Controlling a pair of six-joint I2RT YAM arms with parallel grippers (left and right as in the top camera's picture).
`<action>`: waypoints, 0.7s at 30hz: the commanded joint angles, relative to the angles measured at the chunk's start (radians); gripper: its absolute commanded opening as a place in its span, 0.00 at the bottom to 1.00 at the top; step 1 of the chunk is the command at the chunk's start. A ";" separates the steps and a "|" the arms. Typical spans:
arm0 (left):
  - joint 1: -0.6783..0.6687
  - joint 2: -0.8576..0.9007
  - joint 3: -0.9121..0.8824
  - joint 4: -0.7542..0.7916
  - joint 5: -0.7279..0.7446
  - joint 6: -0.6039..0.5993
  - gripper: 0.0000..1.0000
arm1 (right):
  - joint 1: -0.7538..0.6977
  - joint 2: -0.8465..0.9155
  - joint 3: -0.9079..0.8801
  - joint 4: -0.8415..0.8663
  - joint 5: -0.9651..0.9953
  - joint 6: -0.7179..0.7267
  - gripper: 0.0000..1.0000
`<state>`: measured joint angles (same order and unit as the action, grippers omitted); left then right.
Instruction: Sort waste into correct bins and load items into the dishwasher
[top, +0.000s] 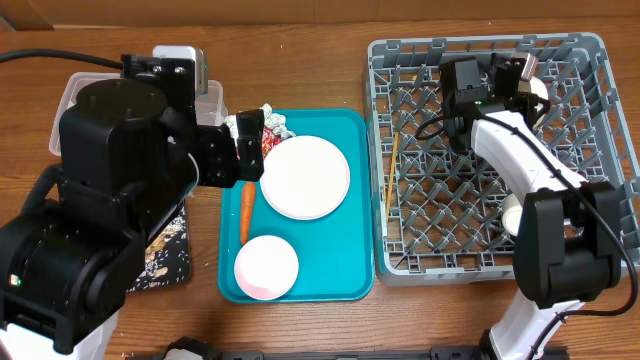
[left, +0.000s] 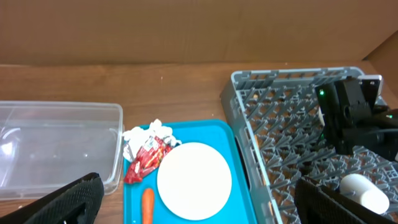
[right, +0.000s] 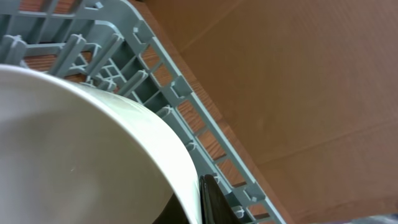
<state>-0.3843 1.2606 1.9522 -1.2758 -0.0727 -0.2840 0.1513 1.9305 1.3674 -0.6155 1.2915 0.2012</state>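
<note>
I read this as the loading step. My right hand (top: 512, 78) is down in the far right corner of the dish rack (top: 420, 47), and its camera is filled by a white bowl (right: 74, 155) pressed close against the rack's wall. One dark finger (right: 211, 199) lies against the outside of the bowl's rim. That hand is still clamped on the bowl. A small cup (left: 364, 191) already lies in the rack. My left hand (top: 250, 150) hangs with its fingers (left: 68, 202) wide apart, holding nothing, near the red wrapper (left: 146, 160) and crumpled paper (left: 140, 134) at the far left corner of the teal tray (top: 350, 260). Next, I judge, the bowl must settle between the pegs before the right hand lifts clear. Then the left can close on the wrapper and carry it to the clear tub (left: 56, 143) just beside. The plate (top: 305, 177), pink dish (top: 267, 267) and carrot (top: 245, 213) wait on the tray. The counter (top: 300, 60) is brown wood, backed by a cardboard wall (left: 186, 31), and a crumb-speckled black tray (top: 165, 250) sits under my left arm.
</note>
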 joint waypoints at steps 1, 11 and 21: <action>0.006 0.008 0.008 -0.016 -0.016 0.016 1.00 | 0.003 0.044 0.014 -0.018 -0.003 -0.001 0.04; 0.006 0.021 0.008 -0.010 -0.016 0.015 1.00 | 0.167 0.033 0.014 -0.139 -0.027 -0.040 0.50; 0.006 0.024 0.008 -0.018 -0.016 0.015 0.99 | 0.259 -0.023 0.016 -0.157 -0.121 -0.101 0.83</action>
<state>-0.3843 1.2816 1.9522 -1.2938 -0.0731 -0.2840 0.4088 1.9568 1.3746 -0.7753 1.1835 0.1078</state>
